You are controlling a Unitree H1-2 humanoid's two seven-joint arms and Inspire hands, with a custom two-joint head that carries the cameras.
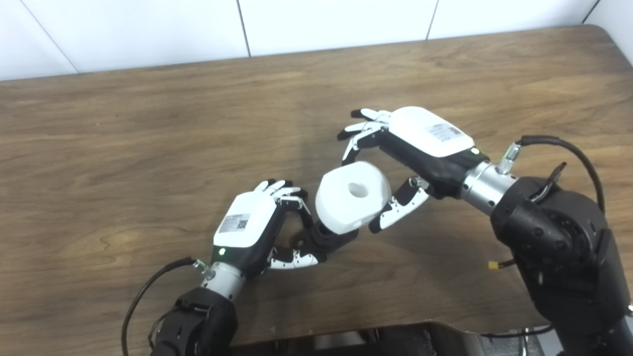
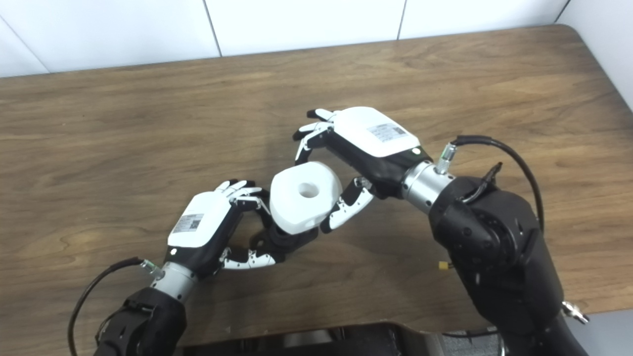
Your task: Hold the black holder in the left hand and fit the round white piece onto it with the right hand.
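My left hand (image 1: 254, 225) is shut on the black holder (image 1: 329, 238) and holds it just above the wooden table (image 1: 148, 123), near the front middle. The round white piece (image 1: 346, 200), with a hole in its top face, sits tilted on the upper end of the holder. My right hand (image 1: 410, 148) reaches in from the right and spans the piece. Its fingers (image 1: 352, 143) touch the far edge and its thumb (image 1: 395, 210) lies against the near right edge. Most of the holder is hidden under the white piece and my left fingers.
The table's front edge runs close below both arms. A white tiled wall (image 1: 316, 24) rises behind the far edge. Black cables (image 1: 568, 148) hang by both forearms.
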